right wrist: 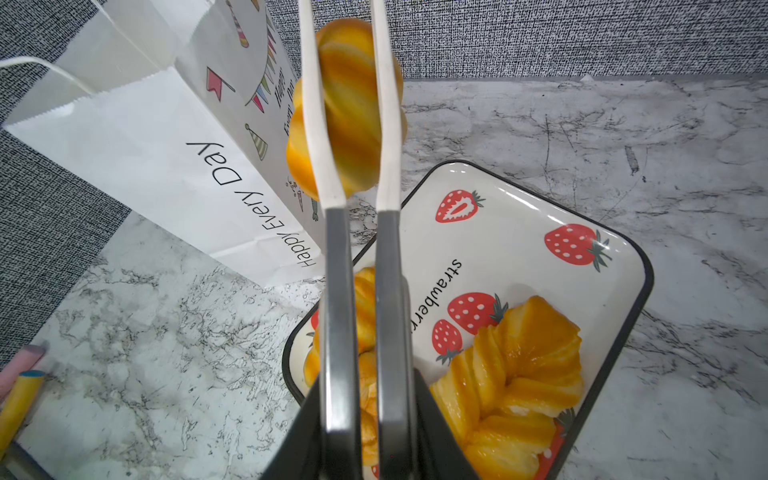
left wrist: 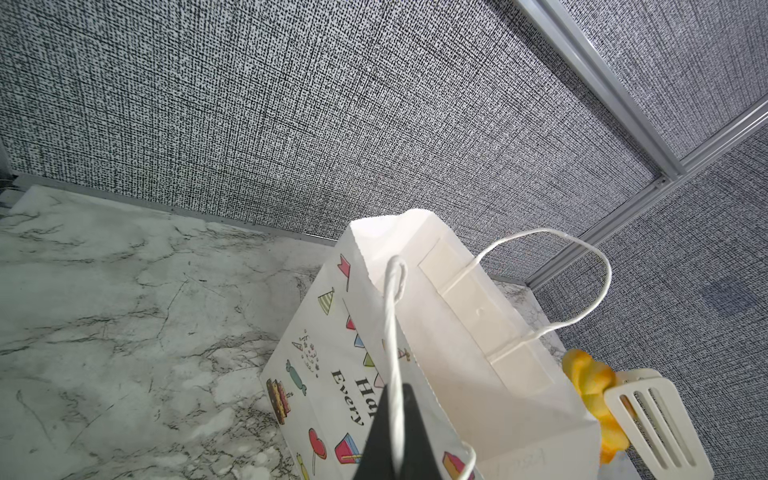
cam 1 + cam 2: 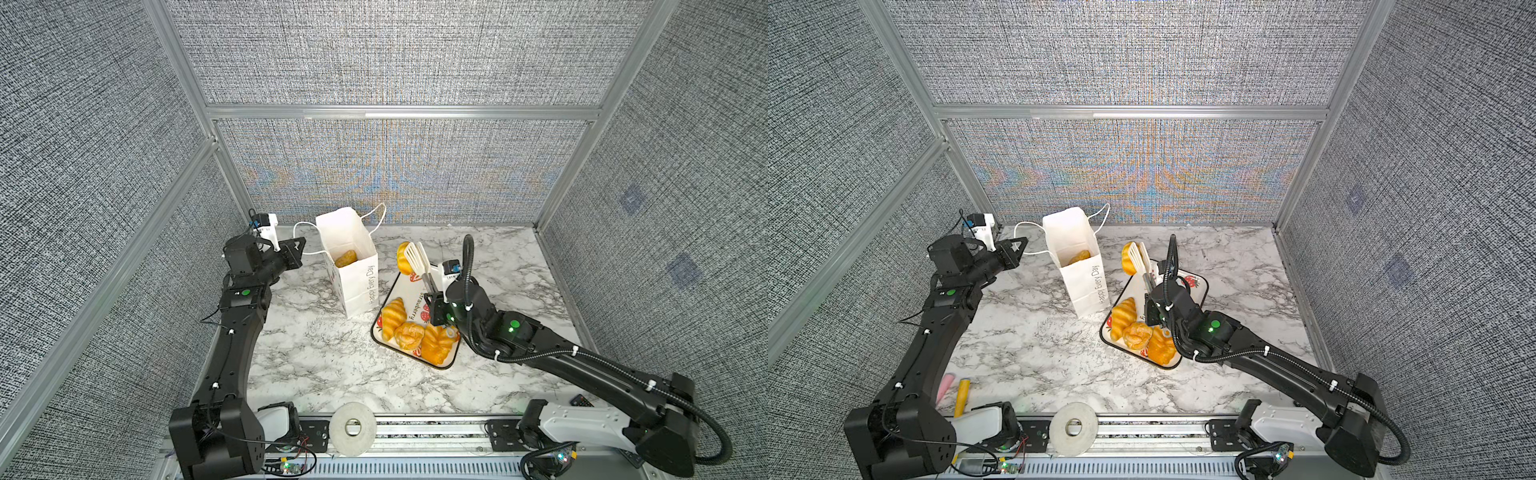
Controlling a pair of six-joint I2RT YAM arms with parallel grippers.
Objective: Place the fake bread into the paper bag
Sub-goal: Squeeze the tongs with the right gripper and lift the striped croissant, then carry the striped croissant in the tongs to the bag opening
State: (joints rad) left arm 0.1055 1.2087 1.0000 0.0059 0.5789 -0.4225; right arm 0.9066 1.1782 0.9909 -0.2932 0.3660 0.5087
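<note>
Now the left tool (image 3: 300, 245) pinches a cord handle (image 2: 394, 324) of the paper bag (image 3: 358, 286) — the right tool (image 3: 434, 303) clamps white tongs (image 3: 417, 258) that grip one fake bread (image 3: 402, 257) (raised just beside the bag).

Upright open white paper bag (image 3: 358, 286), one golden fake bread (image 3: 346, 258) inside

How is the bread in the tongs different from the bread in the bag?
The tongs bread hangs in the air, pinched by white tongs; the bag bread lies down inside the paper bag. The tongs bread looks bright yellow-orange, the bag bread browner. Both are toy bread.
</note>
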